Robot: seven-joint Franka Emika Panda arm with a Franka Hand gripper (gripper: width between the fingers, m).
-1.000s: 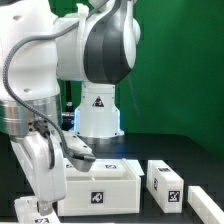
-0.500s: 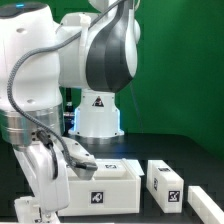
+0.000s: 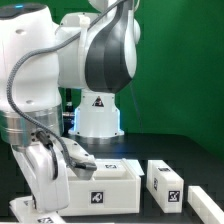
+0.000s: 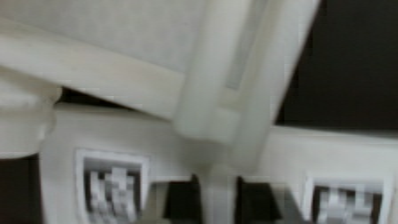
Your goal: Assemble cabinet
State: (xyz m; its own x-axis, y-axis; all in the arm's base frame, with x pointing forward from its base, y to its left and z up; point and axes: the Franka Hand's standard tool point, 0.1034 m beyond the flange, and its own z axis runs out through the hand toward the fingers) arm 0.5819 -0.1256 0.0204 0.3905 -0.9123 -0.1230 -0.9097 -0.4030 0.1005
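The white cabinet body (image 3: pixel 100 186) stands on the dark table with a tag on its front face. My gripper (image 3: pixel 42 196) is low at its side towards the exterior view's left, mostly hidden behind my own wrist. In the blurred wrist view the raised handle of a tagged white panel (image 4: pixel 228 90) stands between my gripper's (image 4: pixel 214 200) jaws, which look shut on it. Tagged white faces (image 4: pixel 111 182) show on both sides of the handle. A tagged white piece (image 3: pixel 28 211) shows under the gripper.
Two more white cabinet parts lie at the exterior view's right, one (image 3: pixel 164 181) beside the body and one (image 3: pixel 206 205) near the front corner. The robot's base (image 3: pixel 97 110) stands behind the body, in front of a green backdrop.
The arm shifted slightly between one second and half a second ago. It has held still since. The tagged white piece under the gripper has shifted slightly; the other cabinet parts have not moved.
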